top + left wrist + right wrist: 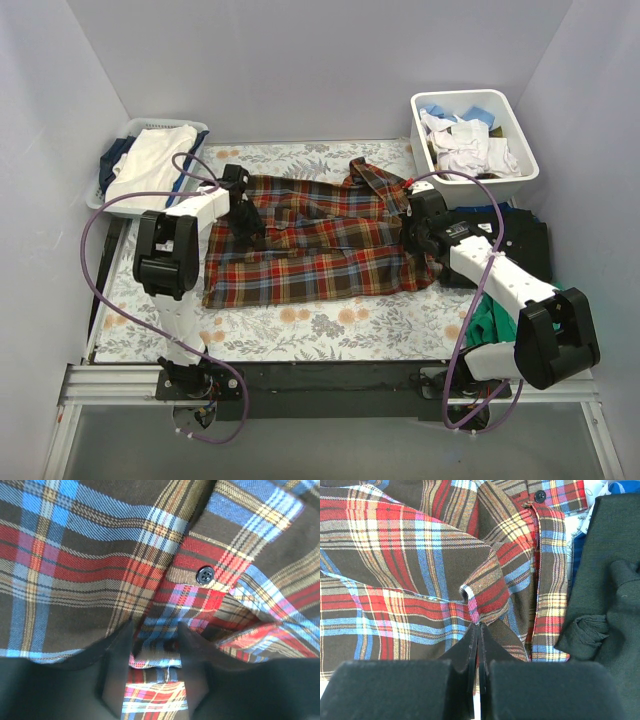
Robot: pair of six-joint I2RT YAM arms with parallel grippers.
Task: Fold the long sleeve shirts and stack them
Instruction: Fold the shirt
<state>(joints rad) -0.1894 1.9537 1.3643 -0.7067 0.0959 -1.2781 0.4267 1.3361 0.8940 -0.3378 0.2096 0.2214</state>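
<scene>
A plaid long sleeve shirt (320, 250) in red, brown, blue and yellow lies spread across the floral table, collar towards the right. My left gripper (247, 218) rests on its left part. In the left wrist view the gripper (155, 629) has its fingers apart, with a hem of the shirt (75, 555) lying between them, near a black button (204, 574). My right gripper (416, 236) is at the shirt's right side. In the right wrist view it (477, 626) is shut on a raised fold of the plaid cloth (485, 597). Black folded garments (518, 235) lie just right of it.
A white bin (522, 176) of crumpled white and blue clothes stands at the back right. A pale basket (118, 206) with white and dark clothes sits at the back left. Green cloth (488, 322) lies under my right arm. The black pile (610, 580) borders the shirt's right edge.
</scene>
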